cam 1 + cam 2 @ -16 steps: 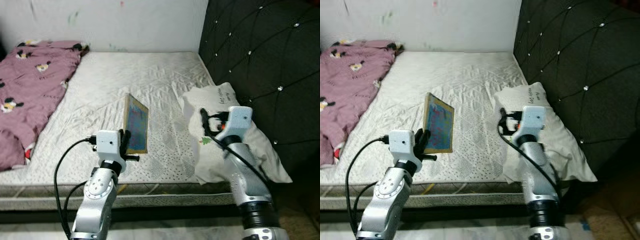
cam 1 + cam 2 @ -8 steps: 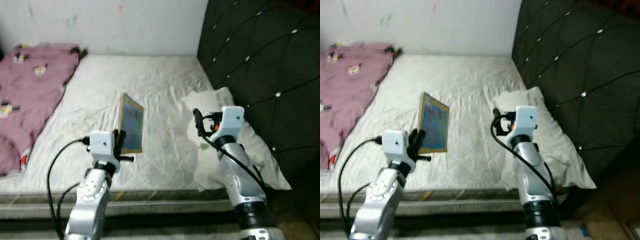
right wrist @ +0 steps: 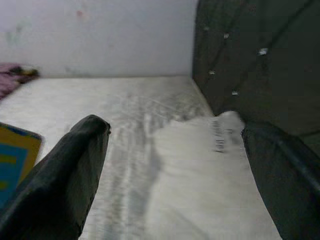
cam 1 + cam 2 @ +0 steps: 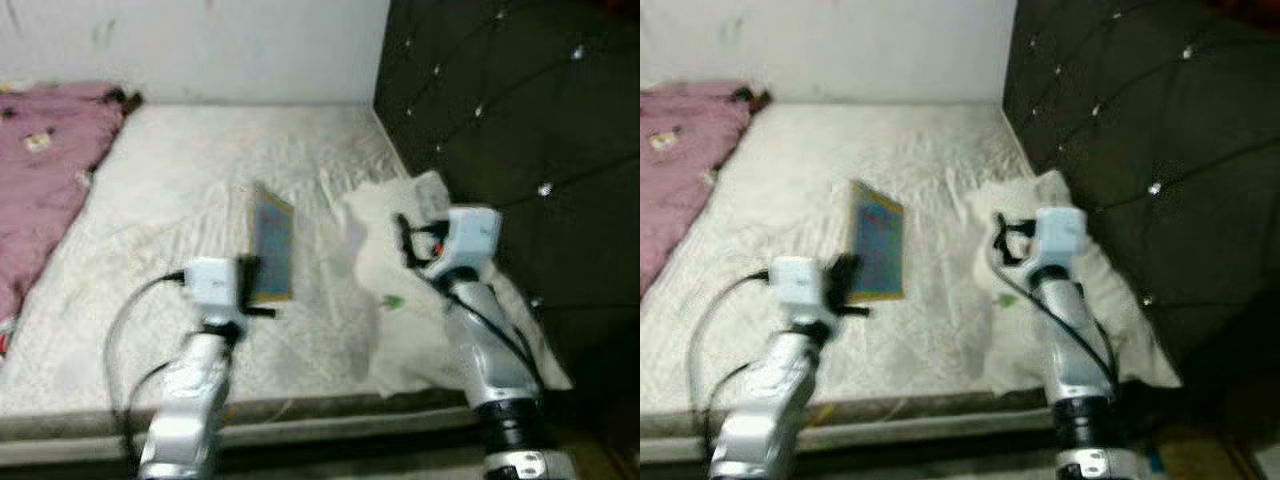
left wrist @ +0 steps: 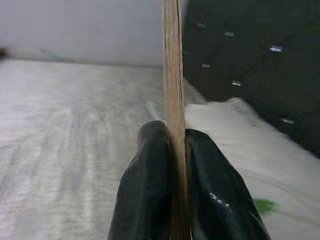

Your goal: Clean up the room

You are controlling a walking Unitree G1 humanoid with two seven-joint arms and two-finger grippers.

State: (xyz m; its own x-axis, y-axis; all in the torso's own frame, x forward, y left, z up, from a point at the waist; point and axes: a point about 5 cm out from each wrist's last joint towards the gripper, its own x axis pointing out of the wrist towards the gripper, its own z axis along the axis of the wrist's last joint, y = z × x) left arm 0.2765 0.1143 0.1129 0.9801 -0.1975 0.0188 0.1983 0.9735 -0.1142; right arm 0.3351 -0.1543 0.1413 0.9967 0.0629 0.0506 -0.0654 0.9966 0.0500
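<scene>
My left gripper is shut on the lower edge of a thin book with a yellow border and blue cover, held upright above the white mattress. In the left wrist view the book's edge stands between the two black fingers. My right gripper is open above a white pillow that lies by the dark tufted headboard. The right wrist view shows its fingers spread wide over the pillow, with a corner of the book to one side.
A pink patterned blanket lies bunched on the far left of the bed. A white wall runs behind the bed. The mattress's front edge is just below my arms. The views are blurred.
The whole picture has shifted and blurred, so the camera has turned right. The left gripper still holds the book upright and the right gripper stays open over the pillow.
</scene>
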